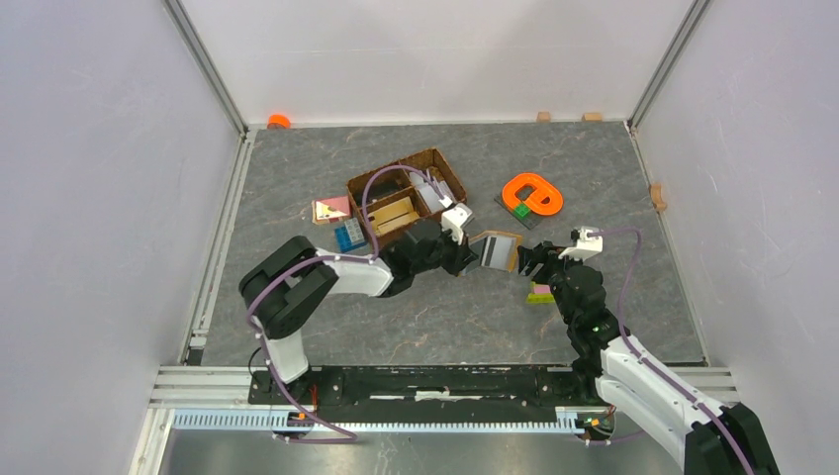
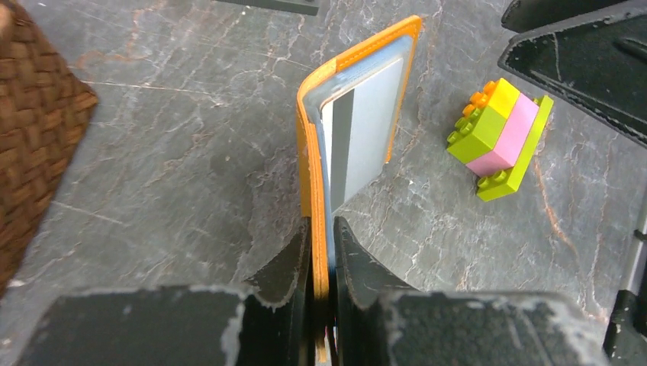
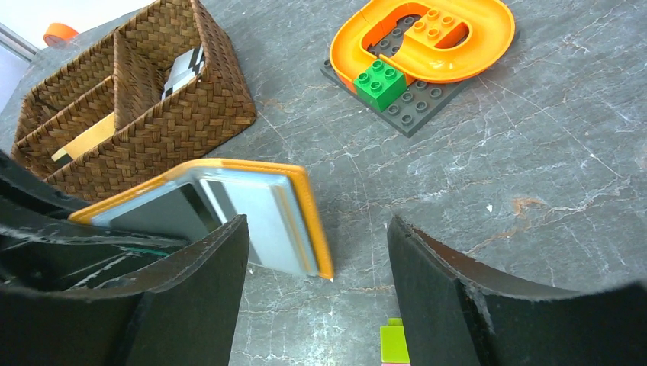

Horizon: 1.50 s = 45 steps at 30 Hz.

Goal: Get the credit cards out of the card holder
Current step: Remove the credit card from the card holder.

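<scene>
The card holder [image 1: 495, 249] is a mustard-orange wallet with a light blue inside. My left gripper [image 1: 463, 252] is shut on its edge and holds it above the table. In the left wrist view the holder [image 2: 314, 168] stands on edge between my fingers, and a grey card [image 2: 365, 130] with a dark stripe shows in its pocket. My right gripper [image 1: 526, 259] is open just right of the holder. In the right wrist view the holder [image 3: 282, 213] lies between the open fingers, nearer the left one, with the card [image 3: 164, 213] showing.
A brown wicker basket [image 1: 406, 193] holding cards stands behind the left gripper. An orange ring on a dark plate [image 1: 531, 196] lies at the back right. A green, pink and yellow brick stack [image 1: 540, 294] lies by the right gripper. Small blocks [image 1: 341, 223] lie left of the basket.
</scene>
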### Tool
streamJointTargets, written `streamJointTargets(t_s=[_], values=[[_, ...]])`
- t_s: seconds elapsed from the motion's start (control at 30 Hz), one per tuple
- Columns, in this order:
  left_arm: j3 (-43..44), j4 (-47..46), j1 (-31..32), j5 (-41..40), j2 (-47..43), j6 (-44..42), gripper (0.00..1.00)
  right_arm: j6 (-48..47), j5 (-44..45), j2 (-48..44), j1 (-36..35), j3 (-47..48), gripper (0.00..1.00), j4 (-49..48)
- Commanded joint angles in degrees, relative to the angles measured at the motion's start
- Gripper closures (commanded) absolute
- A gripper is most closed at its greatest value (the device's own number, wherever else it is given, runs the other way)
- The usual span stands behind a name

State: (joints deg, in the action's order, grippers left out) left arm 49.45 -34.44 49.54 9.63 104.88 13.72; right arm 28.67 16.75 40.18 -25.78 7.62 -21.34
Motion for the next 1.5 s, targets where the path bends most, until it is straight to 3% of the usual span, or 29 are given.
streamJointTargets(t_s=[0.0, 0.17, 0.23, 0.33, 0.5, 0.73, 1.0, 1.13, 1.27, 1.47], values=[[-2.8, -4.6, -0.3, -4.9, -6.0, -6.1, 0.98, 0.3, -0.2, 0.1, 0.2, 0.0, 0.29, -2.4], [-3.3, -1.5, -1.6, -1.6, -9.9, 0.3, 0.98, -0.2, -3.1, 1.6, 0.3, 0.4, 0.24, -3.5], [-2.3, 3.0, -1.6, -0.7, -11.8, 2.0, 0.98, -0.3, -5.0, 2.7, 0.4, 0.7, 0.12, -4.2], [-4.0, 4.7, -1.6, 0.6, -15.0, 7.2, 0.98, -0.7, -7.8, 4.3, 0.4, 1.4, 0.02, -5.1], [-8.0, 4.3, -1.5, 3.9, -17.8, 17.3, 0.98, -1.7, -14.8, 5.7, 0.4, 1.1, 0.02, -9.3], [-12.3, 1.9, -1.5, 13.9, -21.5, 14.3, 0.98, -1.7, -26.8, 10.1, 0.4, 0.4, 0.02, -18.1], [-15.2, -1.7, -3.4, 17.3, -24.8, 15.8, 0.98, 0.7, -35.5, 15.9, 0.4, 0.8, 0.03, -25.0], [-15.6, -3.9, -6.5, 20.0, -23.6, 19.8, 0.98, 1.7, -38.7, 16.8, 0.4, 0.4, 0.11, -28.6], [-16.8, -7.2, -7.3, 21.1, -23.8, 20.8, 0.98, 2.9, -40.6, 17.7, 0.4, 0.4, 0.28, -30.2], [-16.4, -6.1, -7.6, 20.1, -22.7, 20.5, 0.97, 3.3, -39.8, 17.7, 0.4, 0.8, 0.77, -29.2]])
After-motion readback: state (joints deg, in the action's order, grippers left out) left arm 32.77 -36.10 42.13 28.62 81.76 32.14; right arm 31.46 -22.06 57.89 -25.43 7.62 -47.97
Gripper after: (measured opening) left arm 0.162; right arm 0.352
